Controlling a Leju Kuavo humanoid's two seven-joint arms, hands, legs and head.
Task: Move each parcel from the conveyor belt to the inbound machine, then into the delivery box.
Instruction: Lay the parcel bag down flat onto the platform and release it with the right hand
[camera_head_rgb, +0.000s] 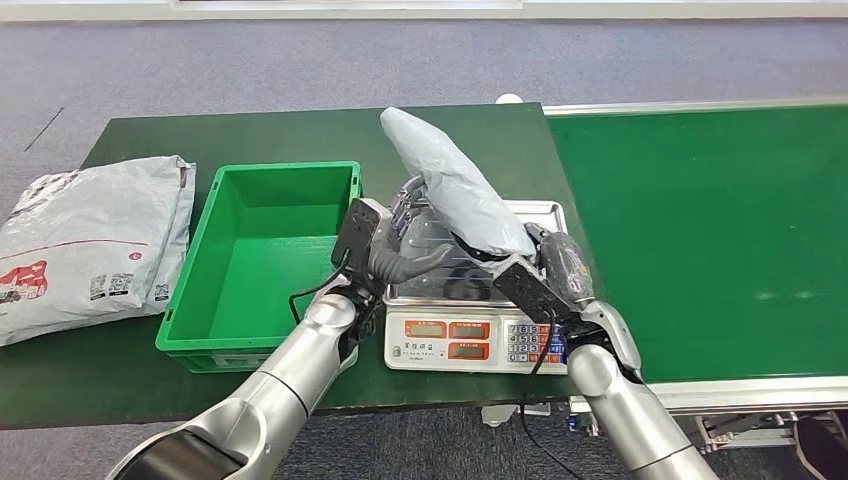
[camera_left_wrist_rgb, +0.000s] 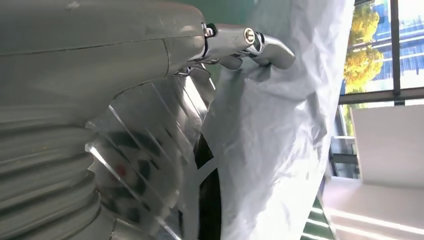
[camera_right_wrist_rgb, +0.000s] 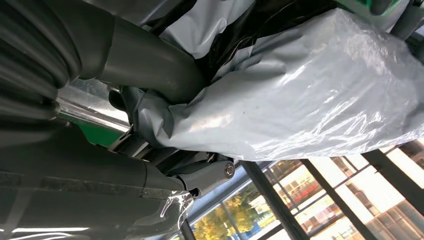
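Note:
A grey plastic parcel (camera_head_rgb: 452, 182) hangs tilted over the steel plate of the inbound scale (camera_head_rgb: 548, 214), its far end raised. My right hand (camera_head_rgb: 556, 270) grips its near, lower end; in the right wrist view the thumb (camera_right_wrist_rgb: 150, 65) and fingers close around the bunched plastic of the parcel (camera_right_wrist_rgb: 305, 100). My left hand (camera_head_rgb: 395, 245) touches the parcel's left side from beside the scale, thumb underneath. In the left wrist view its fingertips (camera_left_wrist_rgb: 252, 45) press on the parcel (camera_left_wrist_rgb: 270, 145). The green delivery box (camera_head_rgb: 190, 292) stands left of the scale, with nothing inside.
Two grey parcels (camera_head_rgb: 90, 240) lie stacked at the table's far left. The green conveyor belt (camera_head_rgb: 700, 230) runs along the right, bare. The scale's display panel and keypad (camera_head_rgb: 460, 340) face me at the table's front edge.

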